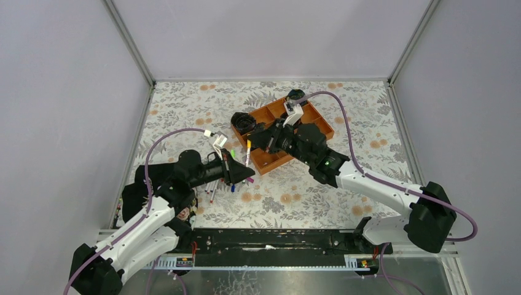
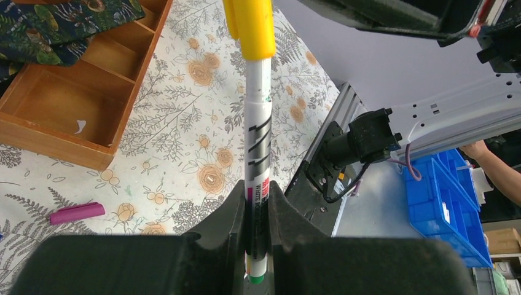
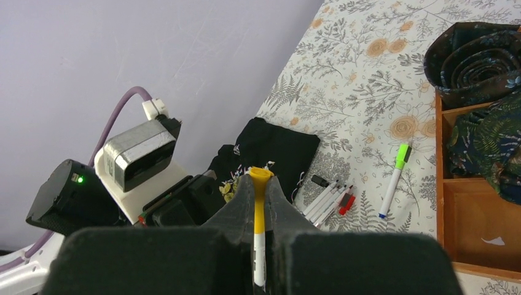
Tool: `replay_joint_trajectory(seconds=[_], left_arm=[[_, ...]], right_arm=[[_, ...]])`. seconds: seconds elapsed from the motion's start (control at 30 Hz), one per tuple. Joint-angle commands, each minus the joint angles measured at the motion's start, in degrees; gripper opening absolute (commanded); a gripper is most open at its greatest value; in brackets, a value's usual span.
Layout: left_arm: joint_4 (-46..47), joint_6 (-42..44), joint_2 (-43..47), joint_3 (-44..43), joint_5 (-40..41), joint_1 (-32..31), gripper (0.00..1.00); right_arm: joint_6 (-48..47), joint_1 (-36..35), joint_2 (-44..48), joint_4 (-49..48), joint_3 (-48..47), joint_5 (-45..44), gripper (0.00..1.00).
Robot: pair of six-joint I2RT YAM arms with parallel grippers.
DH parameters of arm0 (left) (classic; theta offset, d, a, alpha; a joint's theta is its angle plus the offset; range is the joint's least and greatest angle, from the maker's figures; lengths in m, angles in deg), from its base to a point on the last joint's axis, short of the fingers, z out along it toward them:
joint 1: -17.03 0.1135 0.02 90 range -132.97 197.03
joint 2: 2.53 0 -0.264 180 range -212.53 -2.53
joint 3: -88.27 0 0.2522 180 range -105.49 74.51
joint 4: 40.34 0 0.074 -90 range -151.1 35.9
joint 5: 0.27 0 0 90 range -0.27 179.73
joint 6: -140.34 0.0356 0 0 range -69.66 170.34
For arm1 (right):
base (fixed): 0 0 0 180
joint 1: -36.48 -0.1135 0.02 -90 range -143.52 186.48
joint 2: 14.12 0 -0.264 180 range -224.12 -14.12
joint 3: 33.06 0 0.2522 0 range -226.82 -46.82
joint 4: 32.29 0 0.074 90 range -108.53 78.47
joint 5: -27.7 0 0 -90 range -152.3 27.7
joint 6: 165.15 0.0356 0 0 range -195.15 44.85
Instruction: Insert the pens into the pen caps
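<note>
Yellow cap [image 2: 250, 27] (upper end) off-frame

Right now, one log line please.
left gripper: shut on pen | right gripper: shut on yellow cap | cap on pen end

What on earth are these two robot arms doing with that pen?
They are capping it. The left gripper is shut on a white pen, holding it by the barrel. The right gripper pinches the yellow cap, which already sits over the pen's end; whether it is pushed fully home I cannot tell. Other pens lie waiting on the flowered table, near a wooden tray.
</note>
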Motion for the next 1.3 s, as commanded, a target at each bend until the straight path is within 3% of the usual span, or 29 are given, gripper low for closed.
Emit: replay_joint_trajectory(seconds=[0.0, 0.37, 1.07, 1.27], left_arm=[[2.5, 0.9, 1.5, -0.8, 2.4, -0.1, 0.00], [3.8, -0.5, 3.3, -1.7, 3.8, 0.0, 0.00], [5.1, 0.1, 3.5, -6.8, 5.6, 2.1, 0.00], [-1.3, 3.0, 1.4, -7.1, 7.0, 2.8, 0.00]], right_arm=[[0.1, -3.4, 2.6, -2.4, 3.7, 3.3, 0.00], [0.3, -11.0, 1.7, -4.6, 9.2, 1.2, 0.00], [0.7, -17.1, -0.5, -3.4, 14.6, 8.8, 0.00], [-3.2, -17.2, 3.4, 4.8, 9.8, -1.6, 0.00]])
